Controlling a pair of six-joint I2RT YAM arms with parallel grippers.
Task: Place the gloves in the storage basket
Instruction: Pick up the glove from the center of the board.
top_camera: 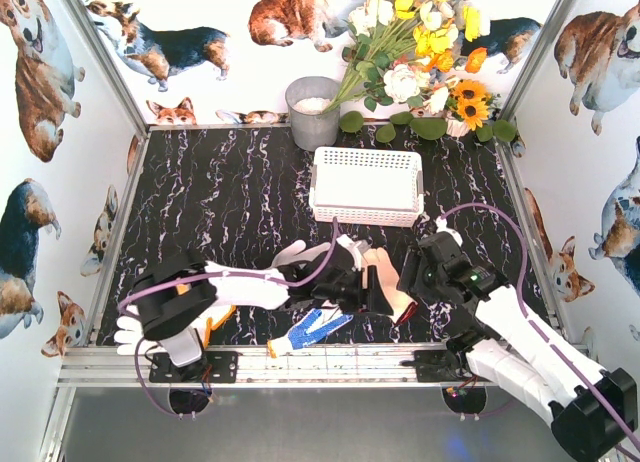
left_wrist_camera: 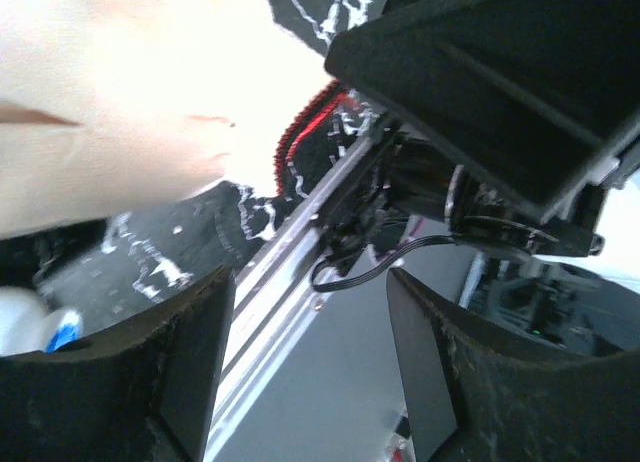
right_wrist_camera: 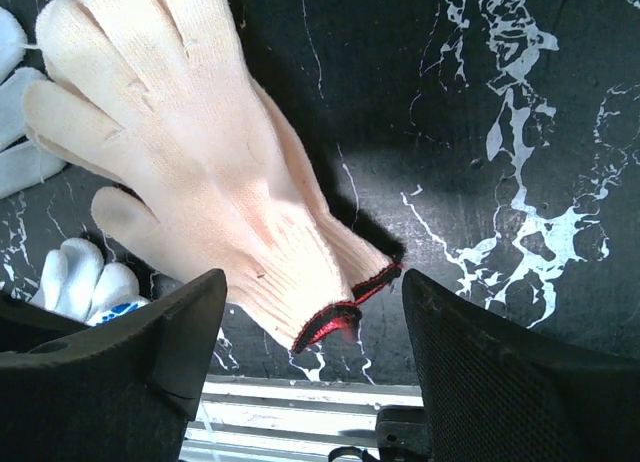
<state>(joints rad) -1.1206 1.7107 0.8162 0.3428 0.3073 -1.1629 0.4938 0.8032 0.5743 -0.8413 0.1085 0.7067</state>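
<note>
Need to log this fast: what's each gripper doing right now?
Left gripper: open, holding nothing.
Right gripper: open, holding nothing, above the pale yellow glove.

The left arm (top_camera: 240,282) reaches low and sideways from its base, forearm nearly level, ending in the left gripper (top_camera: 372,297). Its two dark fingers (left_wrist_camera: 130,382) stand well apart with nothing clamped between them. The right arm (top_camera: 520,342) rises from its base and bends at the elbow, wrist angled downward, so the right gripper (top_camera: 412,274) points down. Its fingers (right_wrist_camera: 500,382) are also spread wide, the gap between them free. The two grippers sit near each other, fingertips facing, not touching.
</note>
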